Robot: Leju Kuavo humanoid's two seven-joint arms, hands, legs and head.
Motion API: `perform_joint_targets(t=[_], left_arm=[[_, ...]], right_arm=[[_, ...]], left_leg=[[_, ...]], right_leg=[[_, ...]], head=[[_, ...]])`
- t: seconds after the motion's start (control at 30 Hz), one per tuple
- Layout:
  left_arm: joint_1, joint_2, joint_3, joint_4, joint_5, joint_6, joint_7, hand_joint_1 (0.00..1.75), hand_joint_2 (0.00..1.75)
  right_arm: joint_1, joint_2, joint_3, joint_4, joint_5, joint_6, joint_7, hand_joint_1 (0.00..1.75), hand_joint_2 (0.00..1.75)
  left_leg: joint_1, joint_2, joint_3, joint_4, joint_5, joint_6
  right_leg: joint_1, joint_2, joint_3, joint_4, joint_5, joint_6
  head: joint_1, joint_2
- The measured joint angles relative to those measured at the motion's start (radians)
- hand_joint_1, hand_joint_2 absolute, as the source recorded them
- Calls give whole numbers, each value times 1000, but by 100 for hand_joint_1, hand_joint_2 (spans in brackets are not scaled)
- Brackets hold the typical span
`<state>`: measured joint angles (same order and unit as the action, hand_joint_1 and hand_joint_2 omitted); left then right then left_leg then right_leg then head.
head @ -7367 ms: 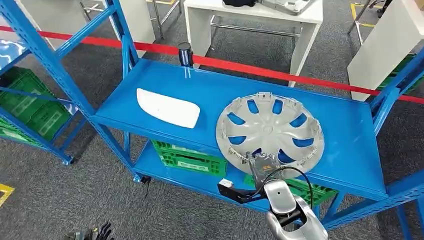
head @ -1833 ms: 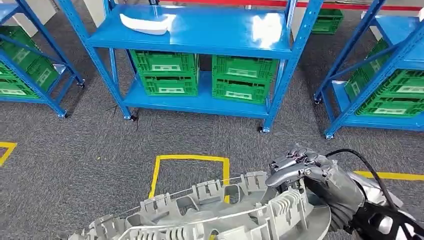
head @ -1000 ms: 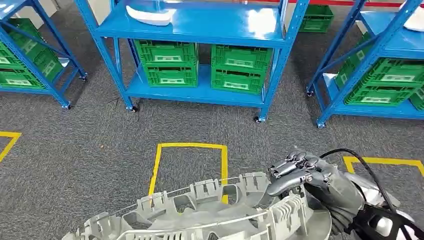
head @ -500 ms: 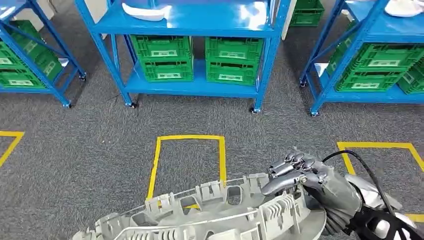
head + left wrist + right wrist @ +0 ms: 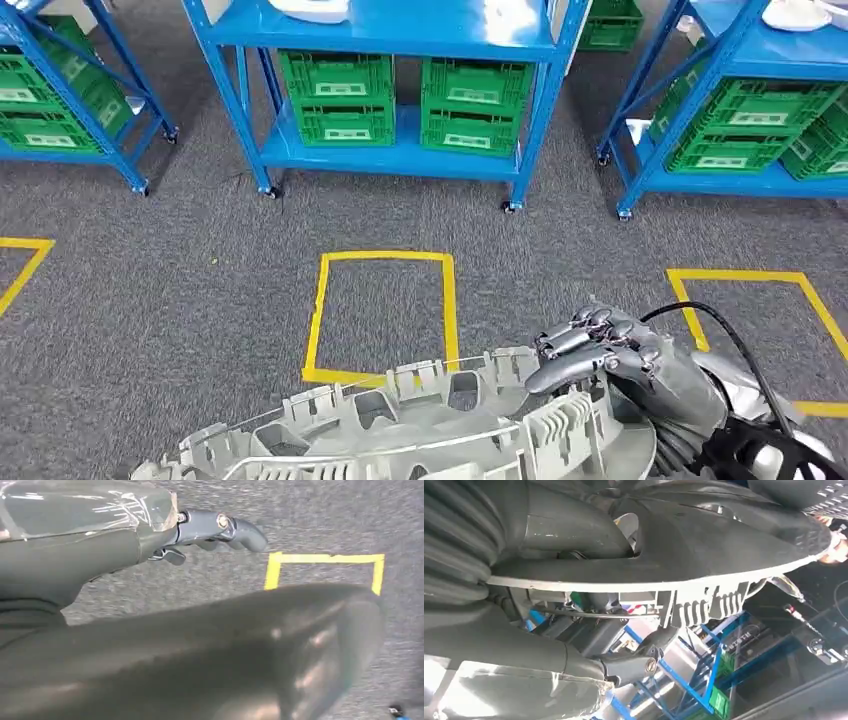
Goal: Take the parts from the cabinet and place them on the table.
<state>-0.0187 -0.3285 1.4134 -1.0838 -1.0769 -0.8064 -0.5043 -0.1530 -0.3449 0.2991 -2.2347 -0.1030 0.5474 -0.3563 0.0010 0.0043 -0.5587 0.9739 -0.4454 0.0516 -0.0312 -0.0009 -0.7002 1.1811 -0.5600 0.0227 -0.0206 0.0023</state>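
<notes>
A grey wheel cover (image 5: 400,440) fills the bottom of the head view, ribbed back side up and tilted. My right hand (image 5: 610,355) grips its right rim, fingers curled over the edge. The right wrist view shows the same rim (image 5: 704,545) clamped between my right hand's thumb (image 5: 634,662) and palm. A white part (image 5: 310,8) lies on the top shelf of the blue cabinet (image 5: 400,25) ahead. In the left wrist view my left hand (image 5: 100,535) hangs over the floor with its thumb (image 5: 235,527) stretched out and nothing in it, beside a smooth grey surface (image 5: 200,655).
Green crates (image 5: 345,95) fill the cabinet's lower shelves. More blue racks with crates stand at left (image 5: 60,90) and right (image 5: 740,120); the right one carries another white part (image 5: 795,12). Yellow tape squares (image 5: 385,258) (image 5: 740,275) mark the grey carpet.
The wheel cover lay on the shelf 7.4 s ago; now my right hand carries it. The camera has moved back from the cabinet and keeps shifting; the grip stays the same.
</notes>
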Motion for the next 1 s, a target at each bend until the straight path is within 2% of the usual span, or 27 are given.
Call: perform_joint_targets(t=[0.03, 0.07, 0.1, 0.13, 0.17, 0.2, 0.23, 0.27, 0.37, 0.4, 0.43, 0.47, 0.5, 0.53, 0.57, 0.6, 0.63, 0.67, 0.7, 0.73, 0.77, 0.8, 0.87, 0.9, 0.93, 0.97, 1.0], left_arm=[[0, -1, 0, 0, 0, 0, 0, 0, 0], [0, -1, 0, 0, 0, 0, 0, 0, 0], [0, -1, 0, 0, 0, 0, 0, 0, 0], [0, -1, 0, 0, 0, 0, 0, 0, 0], [0, -1, 0, 0, 0, 0, 0, 0, 0], [0, -2, 0, 0, 0, 0, 0, 0, 0], [0, -3, 0, 0, 0, 0, 0, 0, 0], [0, -3, 0, 0, 0, 0, 0, 0, 0], [1, -7, 8, -15, 4, -8, 12, 0, 0], [2, -6, 14, -27, 9, -15, 14, 0, 0], [4, -10, 19, -35, 14, -25, 16, 0, 0], [8, -10, 23, -39, 18, -32, 18, 0, 0], [8, -10, 26, -43, 20, -37, 21, 0, 0], [8, -10, 29, -48, 22, -42, 23, 0, 0], [8, -11, 30, -52, 26, -43, 25, 0, 0], [8, -11, 31, -53, 28, -45, 29, 0, 0], [8, -11, 31, -55, 28, -45, 33, 0, 0], [8, -11, 32, -58, 29, -45, 34, 0, 0], [8, -12, 34, -61, 29, -45, 35, 0, 0], [6, -12, 34, -64, 30, -44, 36, 0, 0], [6, -12, 34, -69, 30, -44, 37, 0, 0], [7, -13, 37, -71, 30, -44, 39, 0, 0], [8, -14, 40, -73, 31, -45, 39, 0, 0], [8, -14, 40, -74, 32, -45, 40, 0, 0], [7, -15, 42, -74, 32, -46, 39, 0, 0], [7, -16, 42, -76, 35, -47, 39, 0, 0], [7, -16, 42, -76, 34, -47, 39, 0, 0]], right_arm=[[0, 0, 0, 0, 0, 0, 0, 175, 175], [0, 0, 0, 0, 0, 0, 0, 175, 175], [0, 0, 0, 0, 0, 0, 0, 175, 175], [0, 0, 0, 0, 0, 0, 0, 175, 175], [0, 0, 0, 0, 0, 0, 0, 175, 175], [0, 0, 0, 0, 0, 0, 0, 175, 175], [-1, 0, 0, -2, 0, 0, 0, 175, 175], [-4, 0, 0, -6, -1, 0, 0, 175, 175], [-1, 0, -1, -5, -18, 0, -3, 175, 175], [0, 0, 0, -3, -22, 0, -5, 175, 175], [-1, 0, 0, -1, -26, 2, -6, 175, 175], [-1, 1, 0, 1, -31, 7, -10, 175, 175], [-1, 1, 1, 3, -34, 10, -11, 175, 175], [-1, 2, 1, 5, -36, 13, -12, 175, 175], [-1, 2, 1, 6, -39, 17, -12, 175, 175], [-1, 3, 1, 9, -40, 19, -12, 175, 175], [0, 4, 1, 11, -42, 19, -13, 175, 175], [1, 4, 1, 11, -42, 20, -15, 175, 175], [1, 4, 1, 11, -42, 19, -18, 175, 175], [3, 4, 1, 11, -41, 19, -20, 175, 175], [4, 4, 0, 11, -40, 19, -21, 175, 175], [8, 4, 0, 11, -39, 19, -22, 175, 175], [9, 4, 1, 11, -34, 19, -25, 175, 175], [14, 4, 0, 11, -32, 18, -26, 175, 175], [19, 4, 0, 11, -32, 18, -27, 175, 175], [19, 4, 0, 12, -32, 18, -29, 175, 175], [19, 4, 0, 14, -32, 18, -31, 175, 175]], left_leg=[[-5, 1, -19, 2, 14, 3], [-10, 2, -38, 3, 28, 5], [-15, 3, -56, 4, 42, 6], [-19, 4, -73, 5, 55, 7], [-22, 3, -90, 6, 68, 7], [-24, 3, -103, 8, 81, 6], [-27, 2, -111, 10, 92, 3], [-31, 2, -118, 13, 102, 0], [-27, 4, -127, -2, 148, -13], [-22, 0, -134, 1, 140, -18], [-20, -5, -143, 29, 80, -30], [-14, -5, -155, 90, 4, -39], [-8, -5, -169, 170, -62, -48], [-2, -5, -181, 251, -106, -54], [2, -5, -186, 313, -116, -58], [5, -5, -178, 344, -94, -60], [9, -5, -151, 337, -51, -61], [10, -5, -102, 289, -11, -60], [11, -6, -30, 204, -3, -57], [11, -9, 37, 99, -60, -52], [8, -11, 91, 11, -94, -47], [3, -10, 86, 16, -90, -43], [-6, -9, 71, 8, -73, -26], [0, -4, 66, -5, -53, -16], [2, 1, 55, -8, -37, -8], [0, 2, 37, -8, -23, 0], [-2, 2, 19, -8, -9, 1]], right_leg=[[2, 0, -15, 81, -34, -1], [4, 0, -13, 133, -38, 5], [7, 0, 8, 139, -18, 13], [10, 0, 46, 107, 14, 19], [16, 0, 104, 39, 42, 19], [23, -1, 171, -49, 47, 8], [32, -1, 258, -158, 17, -10], [36, -3, 313, -259, -11, -22], [41, -2, 278, -246, 14, -31], [25, -7, 268, -248, 28, -38], [28, -10, 257, -247, 40, -45], [27, -10, 243, -246, 54, -51], [27, -10, 227, -245, 68, -51], [27, -10, 209, -242, 82, -49], [27, -10, 192, -236, 94, -47], [26, -9, 170, -227, 105, -44], [25, -9, 145, -216, 116, -41], [25, -9, 122, -204, 125, -37], [25, -7, 103, -195, 132, -32], [25, -7, 95, -189, 141, -27], [29, -7, 89, -189, 149, -20], [27, -10, 91, -196, 159, -12], [22, -10, 88, -201, 180, 0], [23, -9, 84, -203, 186, 6], [20, -7, 68, -179, 149, -1], [19, -6, 50, -133, 91, -12], [19, -5, 31, -63, 32, -19]], head=[[0, 0], [0, 0], [0, 0], [0, 0], [0, 0], [0, 0], [-2, 0], [-1, 0], [-5, 0], [-2, 0], [-3, 0], [-6, 0], [-7, 0], [-7, 0], [-6, 0], [-7, 0], [-7, 0], [-7, 0], [-7, 0], [-7, 0], [-6, 0], [-5, 0], [-6, 0], [-5, 0], [-5, 0], [-2, 0], [-2, 0]])
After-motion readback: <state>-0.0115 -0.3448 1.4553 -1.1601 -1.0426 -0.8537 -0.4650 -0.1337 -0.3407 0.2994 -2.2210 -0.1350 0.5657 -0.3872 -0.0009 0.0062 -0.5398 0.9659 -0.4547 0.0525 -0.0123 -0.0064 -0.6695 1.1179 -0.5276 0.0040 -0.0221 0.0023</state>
